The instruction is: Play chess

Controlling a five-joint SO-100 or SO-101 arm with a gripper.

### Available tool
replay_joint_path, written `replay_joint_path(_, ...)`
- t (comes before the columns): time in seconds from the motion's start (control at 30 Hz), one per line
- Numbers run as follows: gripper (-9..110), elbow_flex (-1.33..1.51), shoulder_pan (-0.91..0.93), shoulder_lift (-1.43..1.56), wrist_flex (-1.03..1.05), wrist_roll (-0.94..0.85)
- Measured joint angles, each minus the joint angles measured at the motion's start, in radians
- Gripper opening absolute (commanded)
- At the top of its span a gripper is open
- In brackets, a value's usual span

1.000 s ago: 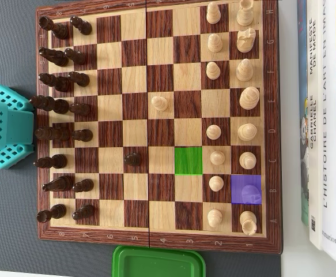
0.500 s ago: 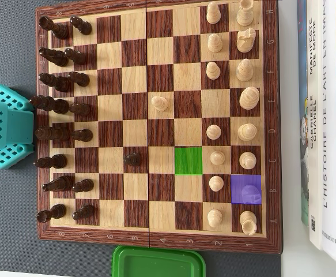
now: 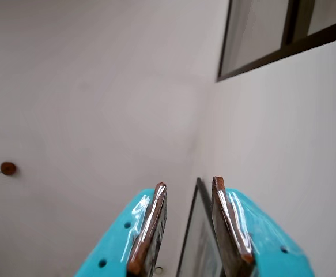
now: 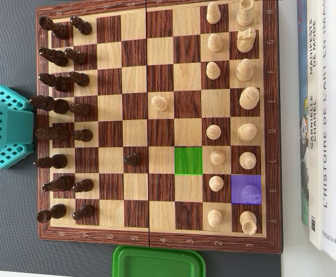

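In the overhead view a wooden chessboard lies flat. Dark pieces stand in two columns at its left, light pieces at its right. One light pawn and one dark pawn stand near the middle. One empty square is tinted green. One square is tinted purple, with a faint piece under the tint. The teal arm sits off the board's left edge. In the wrist view my gripper points up at a pale wall, jaws apart and empty.
A green plastic lid lies below the board in the overhead view. Books lie along its right side. The wrist view shows a dark window frame, a framed panel between the fingers and a small brown knob.
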Motion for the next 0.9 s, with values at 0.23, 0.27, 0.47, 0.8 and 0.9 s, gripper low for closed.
replay_joint_path(0.23,13,0.0,0.0,0.0,0.0,0.0)
replay_joint_path(0.27,13,0.0,0.0,0.0,0.0,0.0)
replay_joint_path(0.47,13,0.0,0.0,0.0,0.0,0.0)
replay_joint_path(0.8,13,0.0,0.0,0.0,0.0,0.0)
replay_joint_path(0.9,13,0.0,0.0,0.0,0.014,0.0)
